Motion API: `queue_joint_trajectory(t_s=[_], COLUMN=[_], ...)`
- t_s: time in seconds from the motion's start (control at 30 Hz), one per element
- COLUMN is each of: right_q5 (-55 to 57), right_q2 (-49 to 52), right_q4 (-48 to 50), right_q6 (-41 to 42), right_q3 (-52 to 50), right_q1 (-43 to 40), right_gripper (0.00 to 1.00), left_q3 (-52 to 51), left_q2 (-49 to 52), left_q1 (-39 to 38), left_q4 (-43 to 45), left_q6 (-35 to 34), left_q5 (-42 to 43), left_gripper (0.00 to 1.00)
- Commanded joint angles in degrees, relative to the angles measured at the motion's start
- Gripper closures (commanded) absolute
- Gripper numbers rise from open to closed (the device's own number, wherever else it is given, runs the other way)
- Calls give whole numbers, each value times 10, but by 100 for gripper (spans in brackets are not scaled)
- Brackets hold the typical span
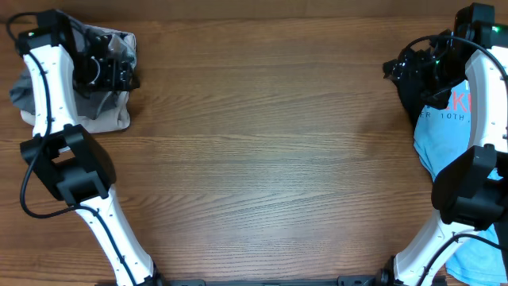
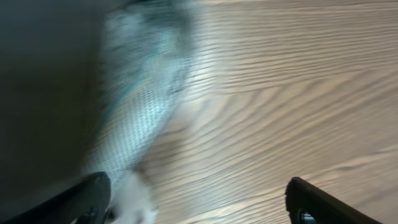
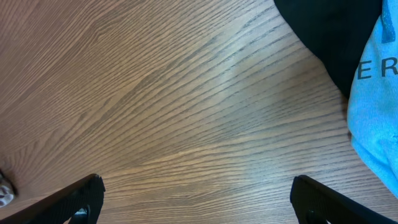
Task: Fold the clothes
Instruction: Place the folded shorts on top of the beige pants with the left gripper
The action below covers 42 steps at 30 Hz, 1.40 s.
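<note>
Dark grey shorts lie bunched at the table's far left, partly under my left arm. My left gripper hovers over them, open and empty; its wrist view shows blurred grey mesh cloth to the left of the spread fingers. A light blue lettered T-shirt and a black garment lie at the far right. My right gripper is open and empty above bare wood, with the black garment and blue shirt to its right. Beige shorts lie folded under the dark grey ones.
The wooden table spans the view between both arms. More blue cloth lies at the lower right corner near the right arm's base.
</note>
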Motion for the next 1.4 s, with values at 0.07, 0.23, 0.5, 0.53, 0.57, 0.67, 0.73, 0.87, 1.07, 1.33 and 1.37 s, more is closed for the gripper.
queue_joint_trajectory(t_s=[0.07, 0.23, 0.5, 0.53, 0.57, 0.67, 0.73, 0.87, 1.07, 1.33, 1.37], right_q5=[-3, -3, -3, -3, -3, 2, 2, 1, 1, 1, 1], right_q2=[3, 3, 3, 3, 3, 3, 3, 3, 3, 3, 3], right_q4=[2, 2, -3, -6, -12, -31, -35, -33, -39, -39, -39], right_q6=[-7, -7, -39, -46, -55, -69, -69, -68, -68, -68, -68], right_q3=[-1, -1, -1, -1, -1, -1, -1, -1, -1, -1, -1], right_q1=[3, 3, 3, 3, 3, 3, 3, 3, 3, 3, 3], right_gripper=[0, 0, 0, 0, 0, 0, 0, 0, 0, 0, 0], left_q3=[29, 110, 162, 160, 157, 145, 142, 141, 58, -207, -235], left_q2=[-5, -33, -35, -33, -31, -20, -20, -19, -19, -19, -19], left_q1=[-21, -28, -19, -19, -19, -19, -14, 16, 65, 66, 65], left_q4=[-2, 14, 88, 104, 118, 174, 197, 202, 236, 420, 445], left_q6=[-7, 59, -42, -51, -57, -77, -92, -154, -225, -242, -240], left_q5=[77, 105, -69, -98, -123, -226, -269, -283, -243, -198, -198], left_gripper=[4, 2, 10, 10, 9, 9, 8, 8, 7, 3, 0])
